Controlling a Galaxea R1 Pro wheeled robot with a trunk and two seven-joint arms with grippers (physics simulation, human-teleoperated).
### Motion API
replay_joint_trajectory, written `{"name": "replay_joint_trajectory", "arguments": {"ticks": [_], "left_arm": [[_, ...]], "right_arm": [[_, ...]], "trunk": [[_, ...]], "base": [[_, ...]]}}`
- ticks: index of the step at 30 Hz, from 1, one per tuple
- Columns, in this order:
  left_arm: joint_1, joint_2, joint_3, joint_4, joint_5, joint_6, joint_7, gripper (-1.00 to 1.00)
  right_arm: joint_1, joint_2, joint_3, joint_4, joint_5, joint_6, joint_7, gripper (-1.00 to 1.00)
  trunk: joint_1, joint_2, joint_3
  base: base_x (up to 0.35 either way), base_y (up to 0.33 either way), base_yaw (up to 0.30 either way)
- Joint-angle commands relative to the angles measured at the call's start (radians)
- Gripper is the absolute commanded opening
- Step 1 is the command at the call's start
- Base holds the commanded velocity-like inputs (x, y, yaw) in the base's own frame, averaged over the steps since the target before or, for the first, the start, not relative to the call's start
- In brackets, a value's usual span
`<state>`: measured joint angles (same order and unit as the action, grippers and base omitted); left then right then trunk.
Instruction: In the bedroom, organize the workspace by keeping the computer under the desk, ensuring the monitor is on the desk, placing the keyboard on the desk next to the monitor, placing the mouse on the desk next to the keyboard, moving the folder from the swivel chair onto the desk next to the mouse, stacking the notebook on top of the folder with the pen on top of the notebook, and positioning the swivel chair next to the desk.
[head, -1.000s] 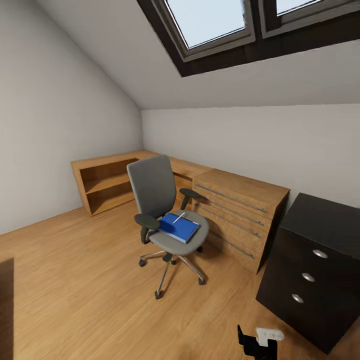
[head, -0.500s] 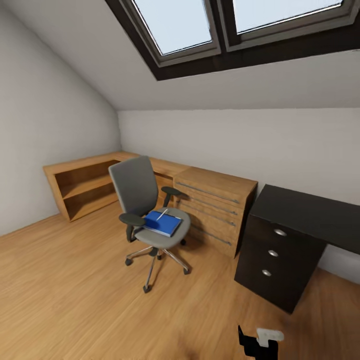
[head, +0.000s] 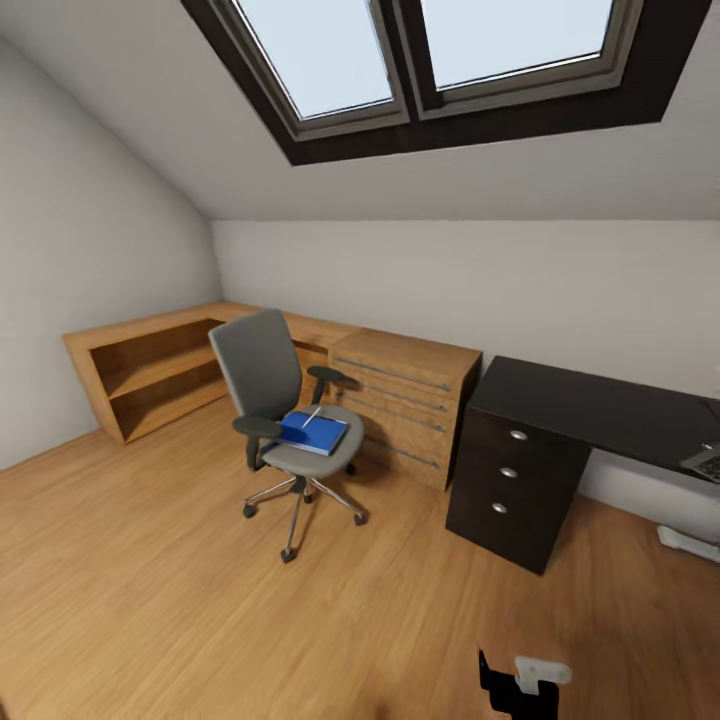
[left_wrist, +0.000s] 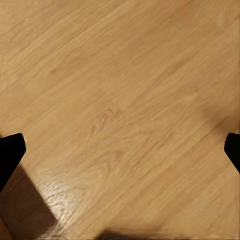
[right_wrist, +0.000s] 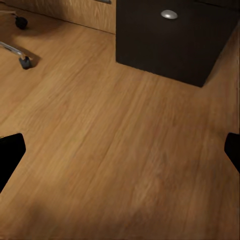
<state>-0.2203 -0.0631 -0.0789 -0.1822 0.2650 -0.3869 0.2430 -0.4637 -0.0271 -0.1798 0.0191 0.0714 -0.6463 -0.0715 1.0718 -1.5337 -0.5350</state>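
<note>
Both grippers have their fingers spread wide with nothing between them, the left gripper (left_wrist: 120, 145) and the right gripper (right_wrist: 120, 145) each over bare wooden floor (head: 150, 600). At left stands the swivel chair (head: 285, 400), a blue folder (head: 314, 433) with a pen (head: 311, 417) on its seat. Right of it, the dark desk (head: 590, 405).

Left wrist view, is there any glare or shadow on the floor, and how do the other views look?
Left wrist view: a pale glossy glare patch on the wood floor, a dark brown object beside it at the corner. Right wrist view: even light, with a soft shadow beneath the black drawer unit. Head view: bright skylights, straight lines bowed by the wide lens; the swivel chair stays sharp.
</note>
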Motion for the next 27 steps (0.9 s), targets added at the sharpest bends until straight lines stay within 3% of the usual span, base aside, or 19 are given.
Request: {"name": "replay_joint_trajectory", "arguments": {"ticks": [1,27], "left_arm": [[-0.001,0.0,-0.009,0.003,0.007,-0.003,0.006,1.0],[-0.001,0.0,-0.008,0.012,0.006,-0.004,0.0,1.0]], "right_arm": [[-0.001,0.002,-0.004,0.002,0.008,-0.004,-0.01,1.0],[-0.001,0.004,-0.003,0.002,0.008,0.002,-0.012,1.0]], "trunk": [[-0.005,0.007,0.002],[-0.104,0.189,0.084]], "base": [[-0.334,0.007,-0.048],[-0.334,0.088,-0.273]]}}
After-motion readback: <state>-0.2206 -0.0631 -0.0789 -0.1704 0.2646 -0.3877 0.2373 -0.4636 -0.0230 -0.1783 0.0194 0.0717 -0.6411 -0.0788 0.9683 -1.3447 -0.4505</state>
